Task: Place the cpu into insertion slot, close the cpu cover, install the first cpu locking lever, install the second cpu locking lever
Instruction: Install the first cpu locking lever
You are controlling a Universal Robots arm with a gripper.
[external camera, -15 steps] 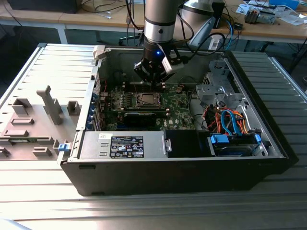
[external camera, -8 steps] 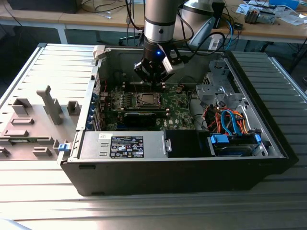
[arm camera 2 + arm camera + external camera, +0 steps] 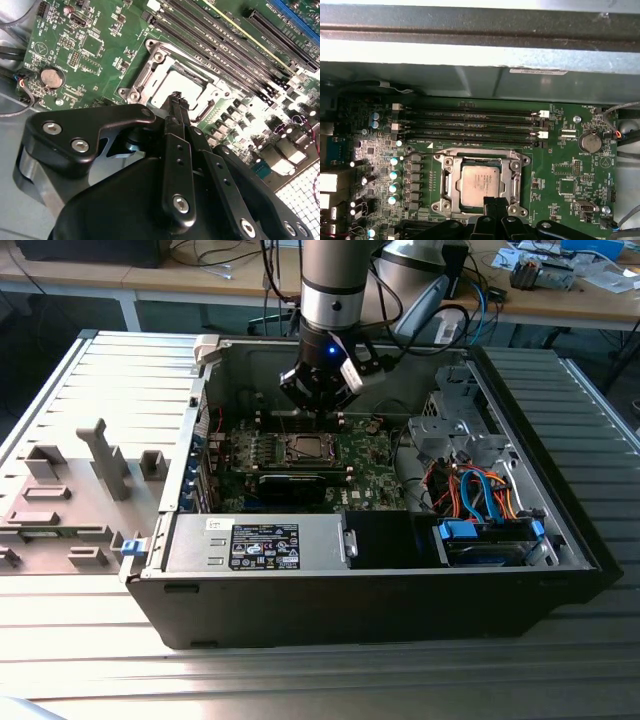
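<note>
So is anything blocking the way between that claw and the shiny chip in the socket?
Nothing visible. In the first wrist view the gripper hangs right at the edge of the cpu, which already lies in the insertion slot.

Cpu [image 3: 479, 185] — dull silver metal.

Bench [image 3: 60, 680] in exterior view: ribbed light-grey metal top w/ long grooves, bright glare along the near edge. Open dark computer case [image 3: 380, 605] sits on it, roughly centre. On the exterior view's left, a grey plastic holder [image 3: 70, 500] w/ upright posts & small blocks lies on the bench beside the case. Behind, a long wooden desk [image 3: 600, 305] runs across the back, white leg [image 3: 130, 310] visible at the exterior view's left; floor under it dark. Desk top cluttered at the exterior view's right: papers, small parts, something blue [image 3: 590, 248]. Cables [image 3: 480, 315] hang over the desk's front edge. Lighting uneven, from above.
</note>
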